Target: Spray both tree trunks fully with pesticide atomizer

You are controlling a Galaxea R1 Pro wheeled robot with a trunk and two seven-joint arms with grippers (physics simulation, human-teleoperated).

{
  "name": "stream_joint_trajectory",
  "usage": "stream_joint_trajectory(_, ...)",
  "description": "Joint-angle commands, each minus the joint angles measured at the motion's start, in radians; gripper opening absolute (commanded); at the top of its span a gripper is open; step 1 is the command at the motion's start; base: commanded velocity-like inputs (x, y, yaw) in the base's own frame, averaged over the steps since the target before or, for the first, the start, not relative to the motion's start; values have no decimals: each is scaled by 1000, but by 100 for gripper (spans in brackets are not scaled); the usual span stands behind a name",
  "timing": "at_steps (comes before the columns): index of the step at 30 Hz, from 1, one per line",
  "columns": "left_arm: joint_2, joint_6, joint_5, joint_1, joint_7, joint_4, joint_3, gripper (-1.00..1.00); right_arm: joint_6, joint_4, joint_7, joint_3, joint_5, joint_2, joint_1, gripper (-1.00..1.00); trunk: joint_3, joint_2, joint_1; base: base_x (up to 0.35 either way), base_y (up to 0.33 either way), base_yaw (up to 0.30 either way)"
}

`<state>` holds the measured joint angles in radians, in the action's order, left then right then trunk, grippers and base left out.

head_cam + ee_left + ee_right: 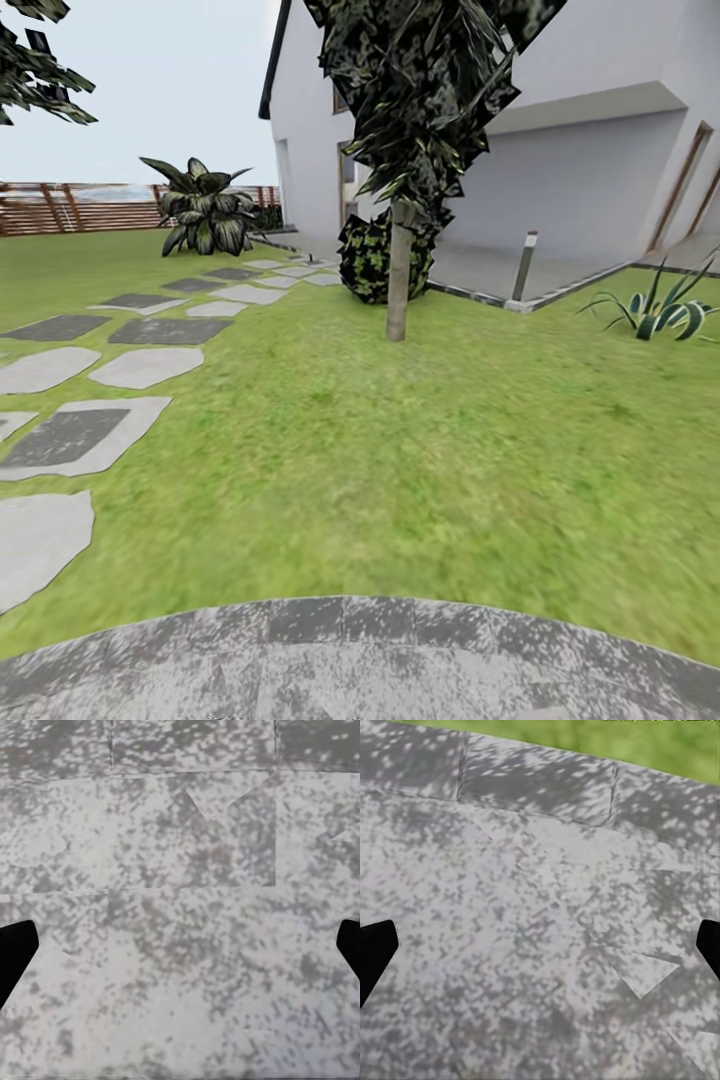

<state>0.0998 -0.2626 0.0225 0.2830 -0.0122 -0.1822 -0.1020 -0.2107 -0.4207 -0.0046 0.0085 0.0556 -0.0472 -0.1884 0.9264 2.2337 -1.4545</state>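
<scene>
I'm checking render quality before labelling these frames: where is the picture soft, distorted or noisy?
Head view: the lawn smears toward the lower edge, and the house walls lean as through a wide lens; the tree trunk stays fairly crisp. Both wrist views: the grey paving is grainy, pixelated speckle, evenly lit, without clear shadows.

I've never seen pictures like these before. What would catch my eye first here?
Probably the slim pale grey-brown tree trunk standing in the middle of the green lawn, with dark ragged foliage above it, in front of the white house. To the left, a path of grey paving slabs leads toward a broad-leaved striped bush by the brown slat fence.
</scene>
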Motion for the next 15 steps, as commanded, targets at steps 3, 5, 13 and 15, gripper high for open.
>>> stream_joint_trajectory(3,1,-3,2,0,0,1,-2,100,-3,0,0,1,6,0,0,100,5,0,0,0,0,177)
stream_joint_trajectory(5,0,-3,1,0,0,2,-1,100,-3,0,-1,1,6,0,0,100,7,0,0,0,0,177)
stream_joint_trajectory(13,4,-4,1,0,0,8,-1,100,-3,0,-1,1,6,0,0,100,18,0,0,37,72,177)
stream_joint_trajectory(15,5,-4,2,-1,0,6,-1,100,-3,0,0,1,6,0,0,100,20,0,0,143,242,177)
